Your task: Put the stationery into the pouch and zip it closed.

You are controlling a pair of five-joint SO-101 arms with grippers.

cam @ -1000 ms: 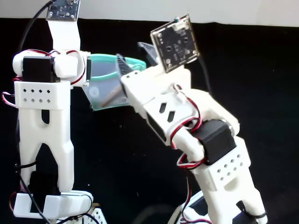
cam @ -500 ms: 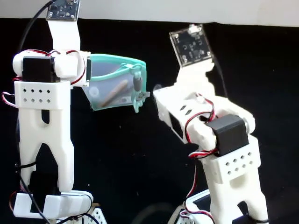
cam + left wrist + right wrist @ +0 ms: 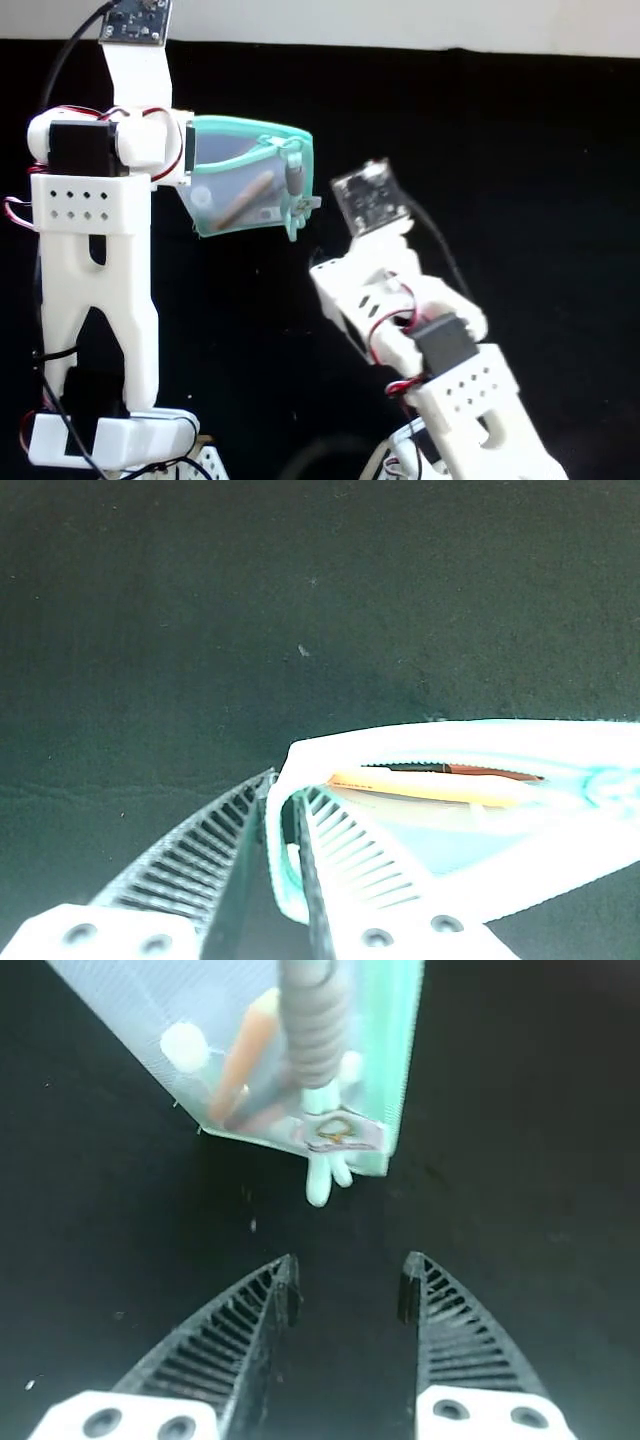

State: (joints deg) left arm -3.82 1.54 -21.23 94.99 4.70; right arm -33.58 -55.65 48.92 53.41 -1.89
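At upper left of the high view, the left pincer (image 3: 281, 798) clamps one edge of the teal pouch (image 3: 250, 190), stationery (image 3: 247, 200) inside it, while lower and to the right the right pincer (image 3: 345, 1282) stands open, clear of its zipper pull (image 3: 318, 1180).

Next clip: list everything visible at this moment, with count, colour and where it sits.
Translucent teal zip pouch: one, teal, held in the left gripper.
Wooden pencil-like stick: one, orange-brown, inside the pouch.
Grey ribbed cylinder: one, grey, outside the pouch near the pull end.
Small round white item: one, white, inside the pouch.
Zip pull: one, pale, hanging from the pouch's corner.
Table surface: one, black, beneath both arms.
Left gripper: one, black and white, shut on the pouch's edge.
Right gripper: one, black and white, open, apart from the pouch, facing the pull.
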